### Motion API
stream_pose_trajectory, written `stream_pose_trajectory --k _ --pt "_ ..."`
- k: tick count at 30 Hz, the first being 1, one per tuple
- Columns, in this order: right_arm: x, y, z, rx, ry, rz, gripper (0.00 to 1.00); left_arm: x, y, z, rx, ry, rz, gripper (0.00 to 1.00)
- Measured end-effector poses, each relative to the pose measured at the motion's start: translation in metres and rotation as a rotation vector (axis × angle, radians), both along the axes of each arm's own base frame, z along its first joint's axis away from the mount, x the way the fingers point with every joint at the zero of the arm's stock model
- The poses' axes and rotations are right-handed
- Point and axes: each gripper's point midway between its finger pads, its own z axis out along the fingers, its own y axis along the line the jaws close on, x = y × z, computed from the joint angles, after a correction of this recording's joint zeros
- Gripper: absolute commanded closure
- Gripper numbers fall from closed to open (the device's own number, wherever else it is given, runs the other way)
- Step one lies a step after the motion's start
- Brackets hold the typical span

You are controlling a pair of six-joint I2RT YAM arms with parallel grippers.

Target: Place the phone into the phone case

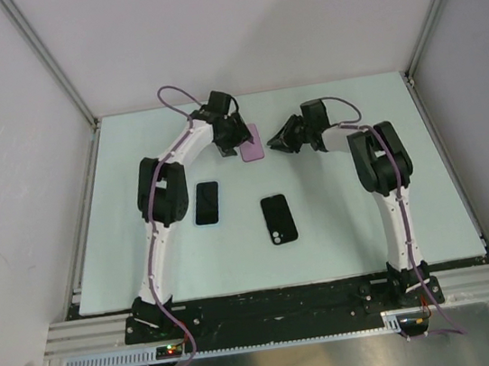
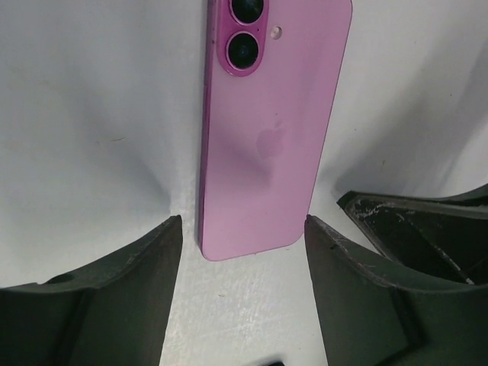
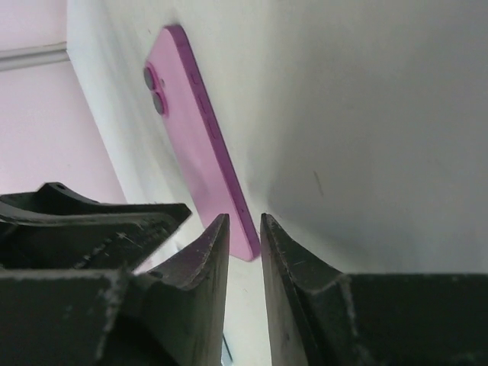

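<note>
Pink phone (image 1: 252, 143) face-down at far table (image 1: 359, 221) centre, one of three devices, left gripper (image 1: 237, 140) fingers spread around it, right gripper (image 1: 282, 138) fingers nearly pressed together beside it, blue-rimmed phone (image 1: 207, 203) and black phone (image 1: 278, 218) nearer.

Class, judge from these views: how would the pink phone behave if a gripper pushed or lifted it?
The pink phone lies flat and thin, so it would likely slide, not roll or tip. Its glossy back looks slippery. Its straight edge suggests a stiff body.

You've got a pale green table (image 1: 368, 220) here, white walls (image 1: 1, 135) closing it in, an aluminium rail (image 1: 280, 304) along the near edge.
</note>
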Motion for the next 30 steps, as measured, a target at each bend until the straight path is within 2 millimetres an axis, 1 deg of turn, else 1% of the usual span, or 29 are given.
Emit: stream_pose_trajectory --k 5,7,10,14,20,30 --pt "0.018 0.013 0.005 0.010 -0.005 -0.014 0.74 0.000 -0.004 -0.008 -0.015 0.017 -0.011 0.35" --pt "0.021 0.018 0.004 0.008 0.002 -0.017 0.75 0.000 -0.005 -0.011 -0.024 0.025 -0.015 0.36" --pt "0.020 0.026 -0.001 -0.004 0.019 -0.014 0.75 0.001 -0.005 -0.010 -0.030 0.026 -0.016 0.37" --pt "0.015 0.031 -0.004 -0.017 0.037 -0.010 0.75 0.000 -0.005 -0.011 -0.037 0.032 -0.021 0.38" --pt "0.013 0.031 -0.004 -0.031 0.042 0.004 0.75 -0.001 -0.006 -0.011 -0.062 0.047 -0.030 0.41" --pt "0.008 0.031 -0.006 -0.044 0.026 0.034 0.76 -0.005 -0.006 -0.012 -0.072 0.051 -0.056 0.42"
